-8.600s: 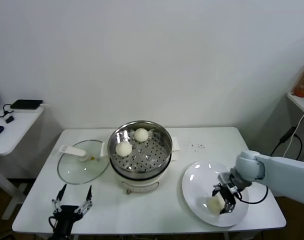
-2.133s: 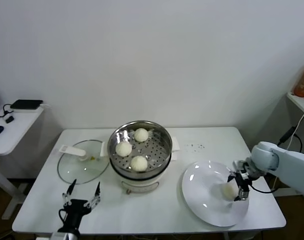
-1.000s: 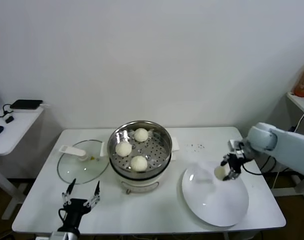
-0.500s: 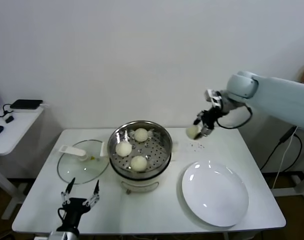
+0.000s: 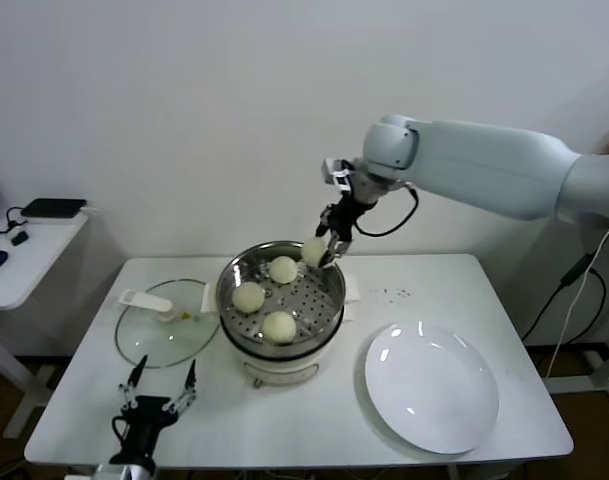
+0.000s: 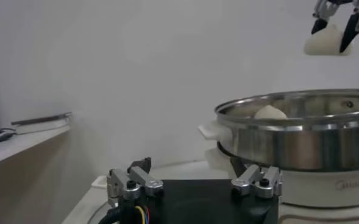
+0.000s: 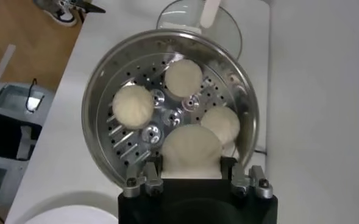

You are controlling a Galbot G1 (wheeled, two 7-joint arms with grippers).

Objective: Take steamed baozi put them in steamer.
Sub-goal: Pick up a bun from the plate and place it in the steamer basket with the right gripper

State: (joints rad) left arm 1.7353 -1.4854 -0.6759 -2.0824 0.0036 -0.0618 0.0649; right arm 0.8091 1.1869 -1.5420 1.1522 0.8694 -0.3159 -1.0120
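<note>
Cream-white baozi clamped between the closed-in jaws of the right gripper, held in the air over the far right part of the steamer, clear of the rim. Seen likewise in the right wrist view, directly above the perforated tray, and in the left wrist view, well above the steel wall.

Three further baozi already seated on the perforated tray: one at the far side, one at the left, one at the near side. None touching another in the head view. Steamer of shiny stainless steel, set on a white base near the middle of the white table.

Glass lid laid flat on the table just left of the steamer, white handle uppermost. White plate positioned to the near right of the steamer, bare.

Left gripper parked low at the near left edge of the table, fingers spread apart, holding nothing.

Side desk located at the far left, carrying a dark flat device.
</note>
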